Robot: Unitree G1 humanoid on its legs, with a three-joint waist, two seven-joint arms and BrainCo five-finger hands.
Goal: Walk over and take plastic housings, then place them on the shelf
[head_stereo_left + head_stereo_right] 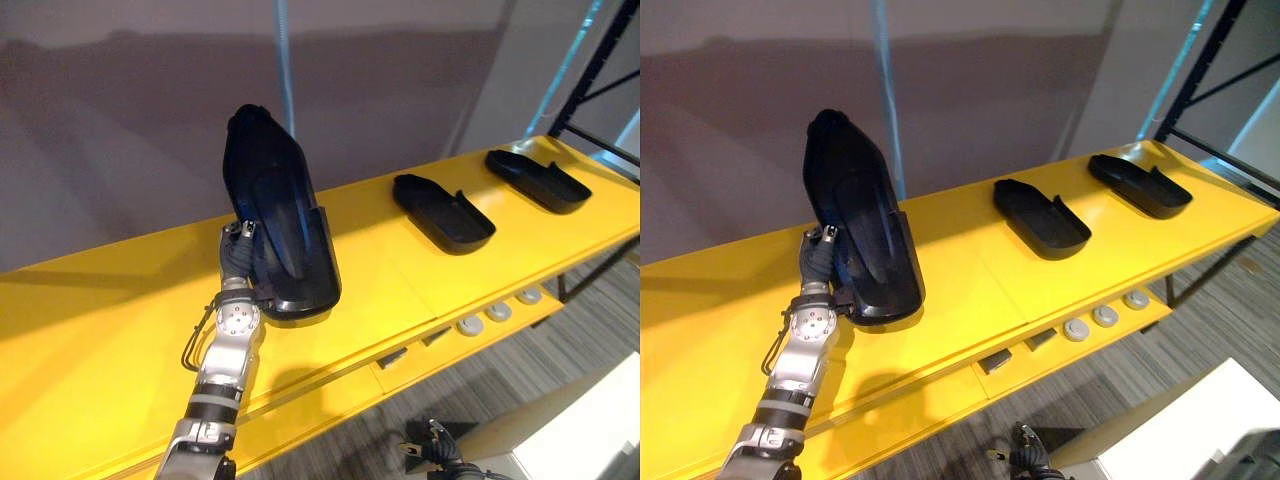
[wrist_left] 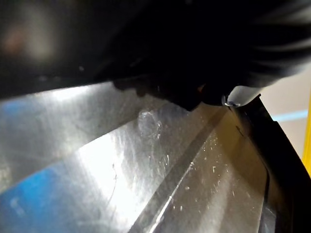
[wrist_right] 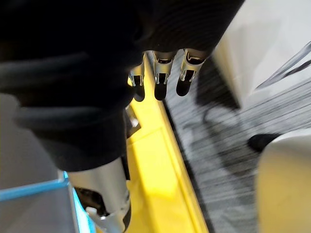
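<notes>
Well apart to the right of left hand [image 1: 238, 262], lying flat on yellow shelf [image 1: 100, 330] with hollow side up: nearer housing [image 1: 443, 212], then farther housing [image 1: 538, 180] beyond it. Lower than these, on the front ledge, a row of grey discs [image 1: 497, 312]. Past the farther one, black rack post [image 1: 587, 75].

Right against the left hand, held housing [image 1: 280, 200]: tilted steeply, narrow end up, wide end well above the shelf. Reaches up from lower left, hand closed on the housing's edge.

Right hand [image 3: 160, 73] beside the shelf edge, over grey floor [image 3: 218, 145], fingers hanging straight and loose.
</notes>
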